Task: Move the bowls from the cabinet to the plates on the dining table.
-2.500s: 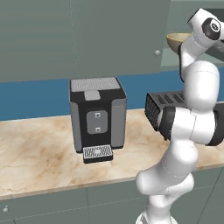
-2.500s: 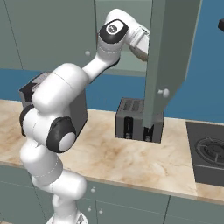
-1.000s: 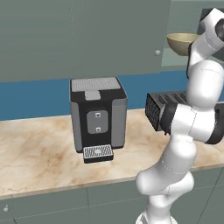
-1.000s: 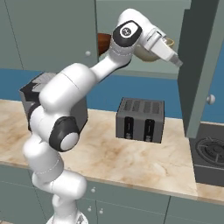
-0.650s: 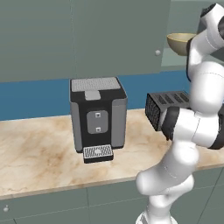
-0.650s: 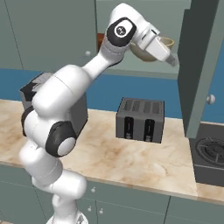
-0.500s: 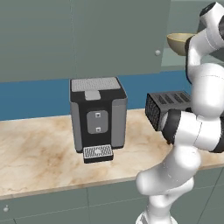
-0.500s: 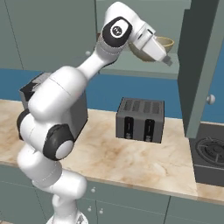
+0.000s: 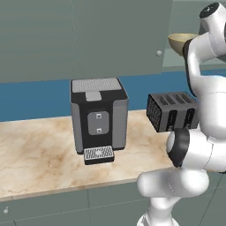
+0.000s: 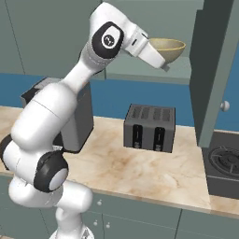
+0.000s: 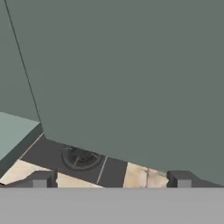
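Up high, gripper (image 11: 109, 178) open, olive bowl (image 10: 166, 48) on cabinet shelf (image 10: 144, 70)

Glossy white, rounded arm (image 10: 56, 121) of bulbous segments, with dark grey-black bands at the joints, a black round cap bearing small pale marks, and two small dark fingertips (image 11: 39, 179).
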